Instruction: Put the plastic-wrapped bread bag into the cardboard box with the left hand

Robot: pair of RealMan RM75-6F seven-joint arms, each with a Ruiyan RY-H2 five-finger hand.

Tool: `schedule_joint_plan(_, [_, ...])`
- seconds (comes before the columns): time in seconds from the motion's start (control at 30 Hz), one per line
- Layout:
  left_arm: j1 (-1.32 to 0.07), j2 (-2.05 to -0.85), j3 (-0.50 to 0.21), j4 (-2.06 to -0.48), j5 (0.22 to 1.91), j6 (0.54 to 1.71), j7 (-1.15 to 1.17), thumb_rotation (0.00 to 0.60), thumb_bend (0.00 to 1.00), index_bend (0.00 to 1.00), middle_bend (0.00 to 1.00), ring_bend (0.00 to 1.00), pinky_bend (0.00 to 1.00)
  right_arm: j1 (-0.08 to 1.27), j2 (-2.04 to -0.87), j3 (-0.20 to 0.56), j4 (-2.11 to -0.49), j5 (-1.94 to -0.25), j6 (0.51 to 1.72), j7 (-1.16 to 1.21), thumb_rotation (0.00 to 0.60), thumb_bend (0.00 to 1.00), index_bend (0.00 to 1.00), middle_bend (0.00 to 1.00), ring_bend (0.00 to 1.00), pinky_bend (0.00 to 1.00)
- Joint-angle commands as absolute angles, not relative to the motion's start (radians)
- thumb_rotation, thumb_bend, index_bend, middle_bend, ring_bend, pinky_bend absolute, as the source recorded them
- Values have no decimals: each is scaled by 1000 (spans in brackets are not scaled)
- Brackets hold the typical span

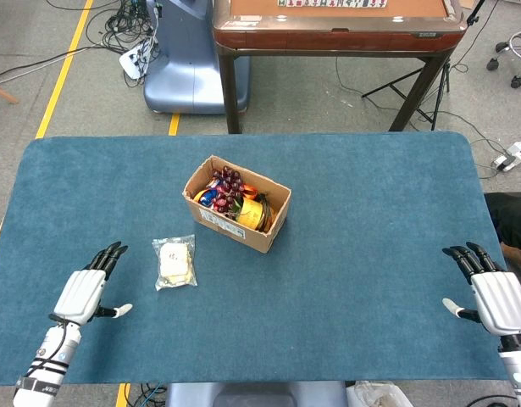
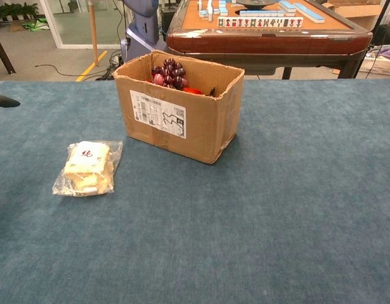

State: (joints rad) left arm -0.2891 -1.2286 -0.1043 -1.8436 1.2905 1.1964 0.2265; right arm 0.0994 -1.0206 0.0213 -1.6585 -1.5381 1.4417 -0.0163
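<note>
From above: left robot hand (image 1: 89,290) spread wide, holding nothing, near bread bag (image 1: 174,262) to reach it. Right robot hand (image 1: 494,292) spread, empty, far off.

From the chest: bag flat on bench (image 2: 296,209) beside cardboard box (image 2: 177,107), not yet inside.

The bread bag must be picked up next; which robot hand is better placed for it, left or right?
Left. The left robot hand is open beside the bread bag, with only bare table between them. The right robot hand is at the right edge, off to the right of the cardboard box.
</note>
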Motion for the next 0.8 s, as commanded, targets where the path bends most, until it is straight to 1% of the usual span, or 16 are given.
schedule_joint_plan(0.03, [-317,-1263,-119,-1826,1252,1169,249,600,73,22,0,44,266,98,-1018,22,-1660,-1537,1443,-14,600,33,199,209,98,414])
schedule_joint_plan(0.17, [-348,-1298,-134,-1807,1208,1144,271,600,71,1,0,23,253,96,-1013,23,-1664,-1537,1444,-11,600,32,199,209,98,414])
schedule_joint_plan(0.4, [-393,-1336,-155,-1800,1154,1128,315,600,65,0,0,1,232,91,-1004,27,-1670,-1533,1452,-5,600,33,199,209,98,414])
schedule_joint_plan(0.63, [-423,-1373,-159,-1784,1109,1117,341,600,63,0,0,0,146,86,-996,29,-1676,-1535,1460,1,600,33,199,209,99,414])
schedule_joint_plan(0.8, [-442,-1395,-156,-1769,1077,1109,358,600,63,0,0,0,123,83,-992,30,-1679,-1538,1466,2,600,33,199,209,99,414])
